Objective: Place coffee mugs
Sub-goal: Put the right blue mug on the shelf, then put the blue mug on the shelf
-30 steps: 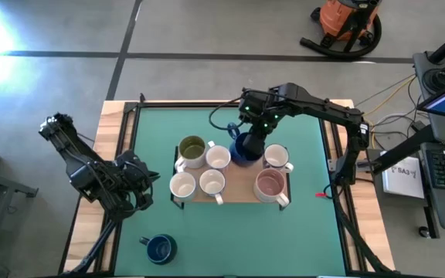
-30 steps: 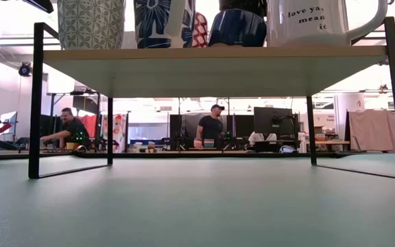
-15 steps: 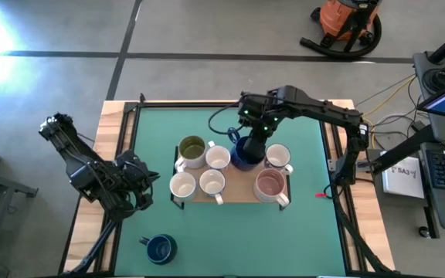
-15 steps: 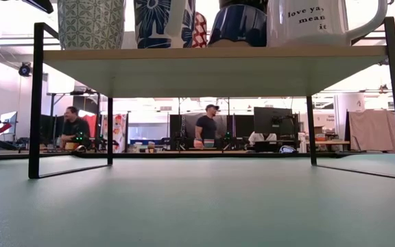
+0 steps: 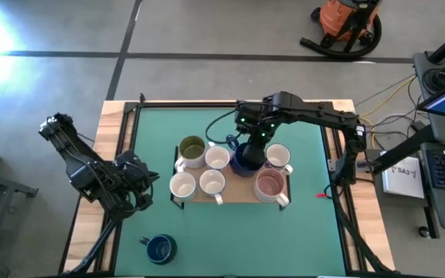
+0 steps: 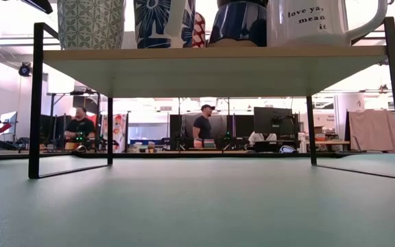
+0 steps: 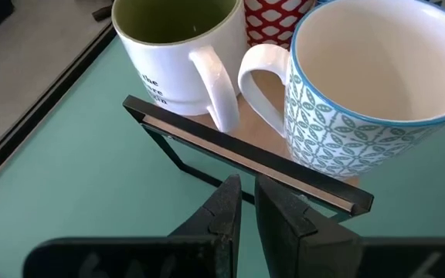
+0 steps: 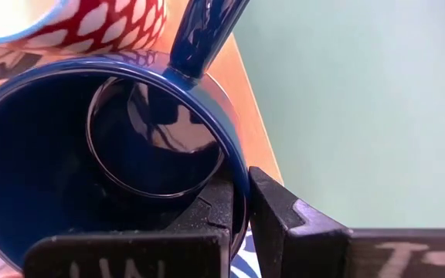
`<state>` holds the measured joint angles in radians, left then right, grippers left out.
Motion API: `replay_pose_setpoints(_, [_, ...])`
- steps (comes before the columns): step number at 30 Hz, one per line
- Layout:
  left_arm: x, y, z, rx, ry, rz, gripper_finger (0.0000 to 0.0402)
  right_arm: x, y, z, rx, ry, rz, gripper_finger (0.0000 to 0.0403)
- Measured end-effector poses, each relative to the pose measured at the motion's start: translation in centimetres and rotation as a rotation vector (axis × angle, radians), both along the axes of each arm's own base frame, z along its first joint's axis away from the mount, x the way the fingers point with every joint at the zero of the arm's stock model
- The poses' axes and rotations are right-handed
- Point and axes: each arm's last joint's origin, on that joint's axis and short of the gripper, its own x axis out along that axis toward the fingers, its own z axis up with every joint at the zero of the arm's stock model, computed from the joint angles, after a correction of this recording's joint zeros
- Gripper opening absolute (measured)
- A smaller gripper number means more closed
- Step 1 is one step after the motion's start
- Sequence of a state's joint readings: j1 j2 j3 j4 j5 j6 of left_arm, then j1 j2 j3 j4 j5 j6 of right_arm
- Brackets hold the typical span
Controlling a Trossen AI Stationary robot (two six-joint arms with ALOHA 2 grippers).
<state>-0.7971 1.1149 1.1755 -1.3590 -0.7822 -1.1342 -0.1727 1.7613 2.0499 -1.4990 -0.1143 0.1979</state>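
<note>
Idleness marks the left gripper point(image 5: 141, 185), which hangs off the rack's left edge with its fingers point(image 7: 224, 212) nearly closed on nothing, pointed at the olive-lined mug point(image 7: 178, 54) and the teal-patterned mug point(image 7: 365, 85) at that end. Near it, on the bare mat toward the front edge, a second navy mug point(image 5: 159, 249) waits well apart from the rest, presumably next in line. The rack point(image 5: 236, 193) carries the set in two rows so that handles clear one another. In the back row, between a white mug point(image 5: 218, 157) and another white mug point(image 5: 277, 157), the right gripper point(image 5: 247, 148) pinches the rim of a navy mug point(image 8: 99, 158), one finger inside and one outside, a hold that keeps it upright while it settles into the gap. A pinkish mug point(image 5: 270, 184) sits just in front.
</note>
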Motion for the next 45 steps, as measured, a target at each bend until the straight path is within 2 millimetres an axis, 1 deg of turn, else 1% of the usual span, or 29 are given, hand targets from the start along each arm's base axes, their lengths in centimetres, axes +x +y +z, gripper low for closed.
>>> replay_pose_setpoints(5, [0.0,0.0,0.0,0.000,0.001,0.000,0.0023,0.9,-0.1,-1.2,-0.001,0.044,0.016,0.0013])
replay_pose_setpoints(14, [0.0,0.0,0.0,-0.005,0.006,-0.003,0.0023,1.0,-0.1,-1.3,-0.005,0.047,0.025,0.0015])
replay_pose_setpoints(17, [0.0,0.0,0.0,-0.005,0.006,-0.003,0.0023,1.0,-0.1,-1.3,-0.004,0.049,0.014,0.0030])
replay_pose_setpoints(23, [0.0,0.0,0.0,-0.005,0.007,-0.003,0.0023,0.9,-0.1,-1.2,-0.013,0.042,0.011,0.0077])
replay_pose_setpoints(26, [0.0,0.0,0.0,-0.005,0.007,-0.003,0.0023,0.9,-0.2,-1.1,-0.035,0.043,0.012,0.0092])
replay_pose_setpoints(30, [0.0,0.0,0.0,-0.005,0.007,-0.003,0.0023,0.7,-0.2,0.2,-0.062,0.003,0.021,0.0098])
replay_pose_setpoints(38, [0.0,0.0,0.0,-0.010,0.003,0.001,0.0023,-0.4,0.0,4.3,-0.101,-0.139,0.020,0.0088])
replay_pose_setpoints(42, [0.0,0.0,0.0,-0.012,0.002,0.002,0.0023,-1.1,0.5,5.3,-0.114,-0.162,0.056,0.0083])
replay_pose_setpoints(45, [-0.1,0.0,0.0,-0.036,0.017,-0.005,0.0023,-1.9,1.4,5.9,-0.157,-0.173,0.080,0.0081])
